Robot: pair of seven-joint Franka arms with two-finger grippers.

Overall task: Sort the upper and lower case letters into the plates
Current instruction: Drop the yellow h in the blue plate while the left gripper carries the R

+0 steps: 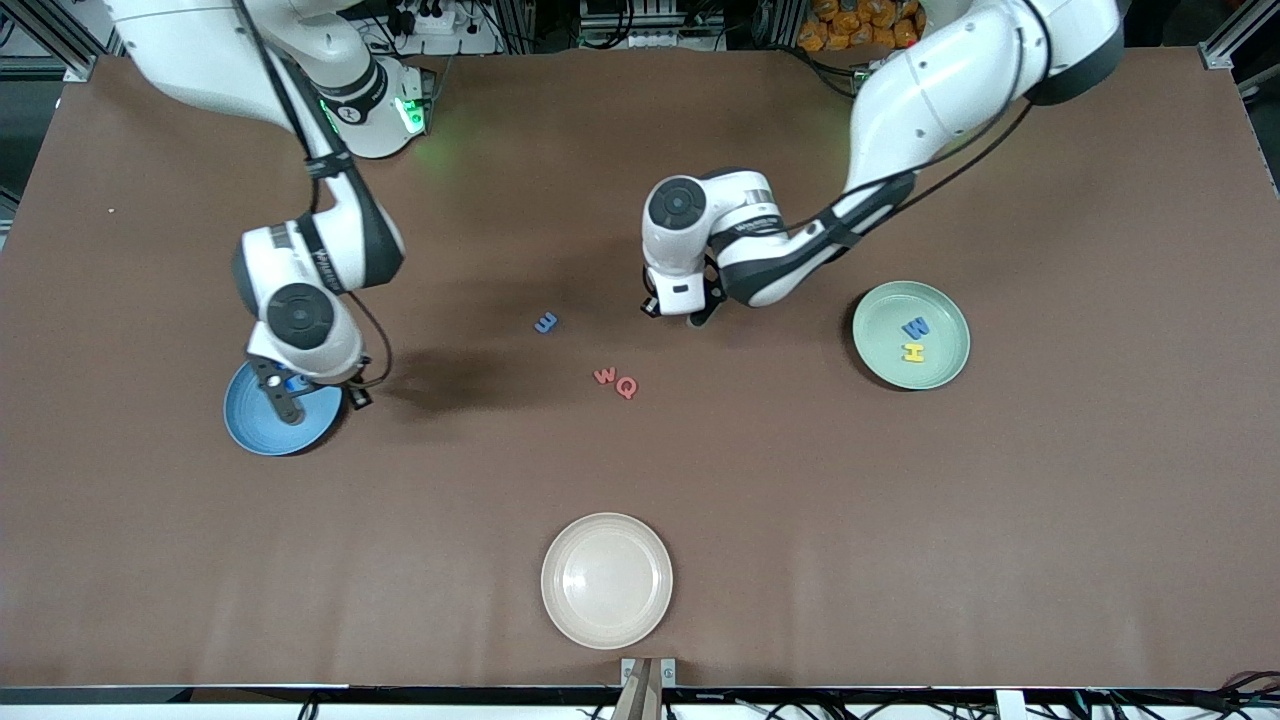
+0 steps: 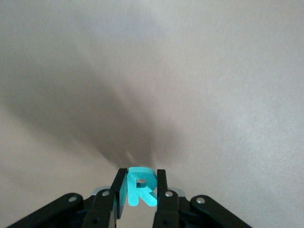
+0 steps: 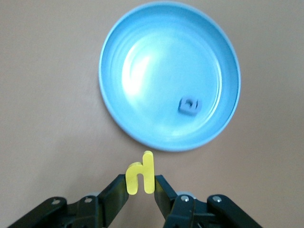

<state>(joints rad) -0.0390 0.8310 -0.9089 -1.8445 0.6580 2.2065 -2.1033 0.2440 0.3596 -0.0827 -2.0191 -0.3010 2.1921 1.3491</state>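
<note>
My left gripper is shut on a teal letter R, low over the middle of the table. Over the sky-blue plate hangs my right gripper, shut on a yellow lower-case h. That plate holds one small blue letter. The mint-green plate, toward the left arm's end, holds a blue W and a yellow H. Loose on the table lie a blue letter, a red w and a red Q.
A cream-white plate with nothing in it sits near the table's front edge, nearer to the front camera than the loose letters. Brown tabletop stretches between the plates.
</note>
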